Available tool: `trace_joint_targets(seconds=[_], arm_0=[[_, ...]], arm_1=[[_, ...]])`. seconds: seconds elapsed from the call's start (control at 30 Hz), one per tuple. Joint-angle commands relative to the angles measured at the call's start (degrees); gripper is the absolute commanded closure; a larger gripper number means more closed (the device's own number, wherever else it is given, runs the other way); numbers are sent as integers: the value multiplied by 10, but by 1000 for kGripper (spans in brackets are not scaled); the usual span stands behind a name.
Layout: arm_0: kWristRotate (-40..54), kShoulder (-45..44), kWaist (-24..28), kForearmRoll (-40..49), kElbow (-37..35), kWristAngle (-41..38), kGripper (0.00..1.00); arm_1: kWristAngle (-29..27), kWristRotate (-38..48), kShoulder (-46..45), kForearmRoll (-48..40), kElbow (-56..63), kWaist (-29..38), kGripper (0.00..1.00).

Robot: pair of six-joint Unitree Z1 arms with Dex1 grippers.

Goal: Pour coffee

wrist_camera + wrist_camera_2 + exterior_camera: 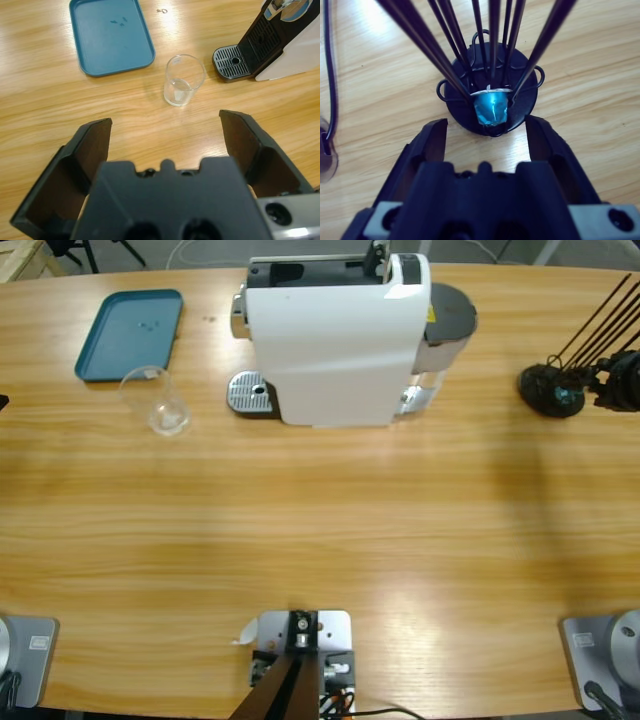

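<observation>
High view: I see the white coffee machine (pixel 335 340) at the far middle of the desk (pixel 320 540), its drip grate (pixel 250 393) facing left. The empty glass (pixel 158 400) stands left of the grate, just near the teal tray (pixel 130 332). A black wire capsule holder (pixel 555 388) sits far right.

Left wrist view: my left pincer (pixel 165 135) hangs released above bare wood, the glass (pixel 183 80) ahead, apart from it.

Right wrist view: my right pincer (pixel 486 137) is released, a blue capsule (pixel 491 108) in the holder just beyond its tips.

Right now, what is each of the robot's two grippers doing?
Left gripper: open, empty, facing the glass.
Right gripper: open, empty, close before the blue capsule in its black rack.
</observation>
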Motion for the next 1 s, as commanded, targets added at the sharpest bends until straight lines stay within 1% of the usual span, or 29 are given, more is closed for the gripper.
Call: trace_joint_targets(seconds=[0.03, 0.13, 0.2, 0.27, 0.3, 0.33, 0.37, 0.4, 0.43, 0.53, 0.57, 0.6, 0.83, 0.87, 0.9, 1.0], arm_0=[[5, 15, 5, -6, 23, 2, 72], [5, 15, 5, -6, 23, 2, 72], [5, 15, 5, -6, 23, 2, 71], [5, 15, 5, -6, 23, 2, 70], [5, 15, 5, -6, 23, 2, 73], [5, 15, 5, -6, 23, 2, 72], [5, 15, 5, -6, 23, 2, 72], [5, 15, 5, -6, 23, 2, 72], [5, 15, 5, -6, 23, 2, 72], [5, 15, 5, -6, 23, 2, 71], [5, 15, 5, -6, 23, 2, 73], [5, 15, 5, -6, 23, 2, 72], [5, 15, 5, -6, 23, 2, 70], [5, 15, 5, -6, 23, 2, 72], [5, 15, 5, -6, 23, 2, 71], [5, 16, 5, -6, 23, 1, 69]], arm_1=[[-8, 6, 22, -9, 12, -9, 368], [-9, 6, 21, -12, 13, -12, 370], [-9, 6, 20, -13, 14, -12, 402], [-9, 6, 20, -15, 15, -13, 413], [-11, 6, 20, -15, 16, -13, 451], [-13, 6, 20, -16, 17, -13, 534], [-13, 6, 22, -16, 18, -13, 555], [-13, 6, 23, -16, 18, -13, 640], [-13, 6, 25, -16, 19, -13, 663], [-14, 12, 28, -18, 22, -13, 677], [-16, 18, 29, -18, 23, -13, 759], [-16, 20, 29, -19, 23, -13, 800], [-16, 21, 31, -20, 24, -13, 812], [-16, 21, 31, -20, 24, -13, 891], [-17, 21, 31, -20, 24, -13, 918], [-17, 21, 32, -23, 25, -13, 920]])
